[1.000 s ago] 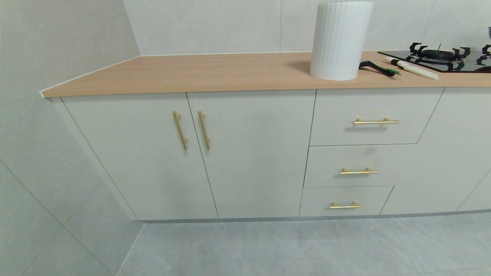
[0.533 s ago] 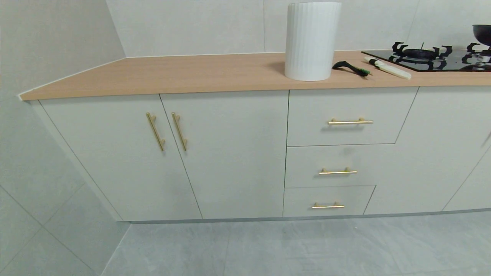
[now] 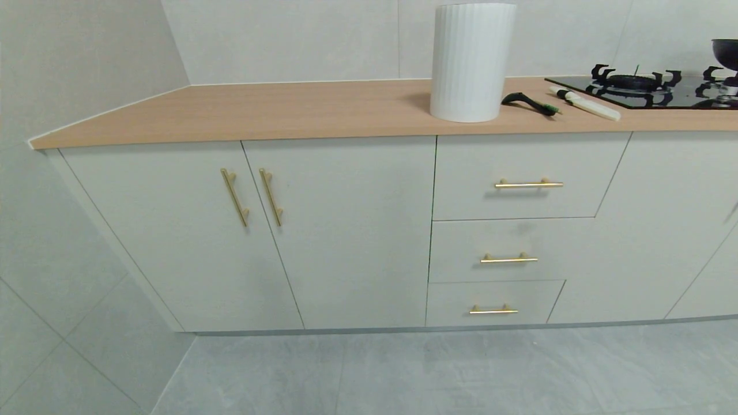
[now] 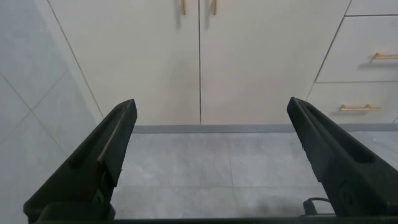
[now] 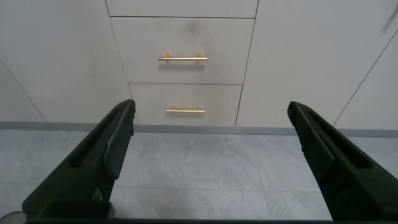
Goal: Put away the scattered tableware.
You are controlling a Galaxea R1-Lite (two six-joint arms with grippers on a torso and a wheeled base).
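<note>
Up on the wooden countertop (image 3: 288,109) lie two loose pieces. The black-handled utensil (image 3: 527,102) rests just beside the foot of the white ribbed container (image 3: 471,63). The pale utensil (image 3: 585,104), long and slim with a dark band near one end, lies between the black one and the hob (image 3: 640,86). Both lie flat on the wood, near each other but apart, and well away from either set of fingers.

The left gripper (image 4: 211,109) hangs low in front of the cabinet doors (image 4: 249,62), over the grey floor tiles (image 4: 211,168). Its dark, wedge-shaped fingers (image 4: 118,137) are spread wide, with nothing between them and nothing touched. The right gripper (image 5: 211,109) is just as wide apart and faces the lower drawers (image 5: 183,50). Its matte black fingers (image 5: 118,137) are bare too.

The container is a tall, smooth cylinder with fine vertical ribs, standing upright. The countertop has a warm, light wood grain with a thin front edge. The cabinet fronts are flat and off-white. There are slim brass bar handles, upright on the two doors (image 3: 233,196) and level on the three stacked drawers (image 3: 527,184). The hob is glossy black glass with black pan supports, and a dark pot (image 3: 725,49) sits at its far edge.
</note>
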